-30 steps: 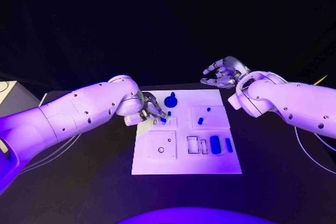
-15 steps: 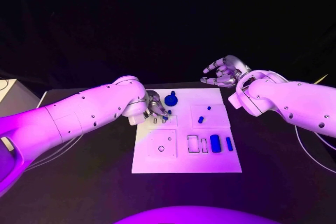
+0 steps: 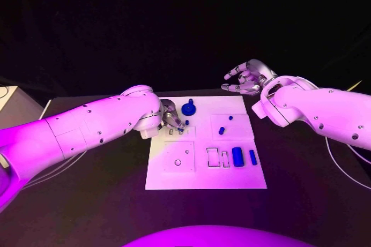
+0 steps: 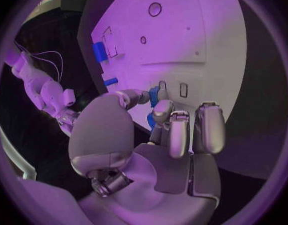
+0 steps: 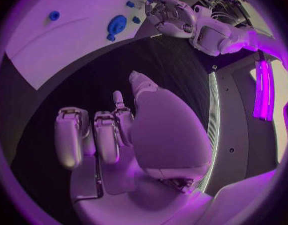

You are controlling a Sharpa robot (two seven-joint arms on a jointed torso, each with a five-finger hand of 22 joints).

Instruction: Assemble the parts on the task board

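Note:
The white task board (image 3: 206, 174) lies mid-table. My left hand (image 3: 171, 120) hovers over its far left part, above two small slots (image 4: 183, 89). It pinches a small blue part (image 4: 154, 95) between thumb and a finger. Just beyond it on the board stands a round blue part (image 3: 188, 109). A short blue peg (image 3: 221, 132) stands in the right square plate. Two blue blocks (image 3: 237, 157) lie near the board's right edge. My right hand (image 3: 247, 78) hangs off the board past its far right corner, fingers apart, holding nothing.
A square plate with a round hole (image 3: 178, 159) and two empty rectangular slots (image 3: 213, 158) sit in the board's near half. Black table (image 3: 309, 193) surrounds the board. A pale box (image 3: 12, 105) stands at the far left.
My left arm has shifted slightly while its hand stays over the small slots with the blue part. The right hand has barely moved.

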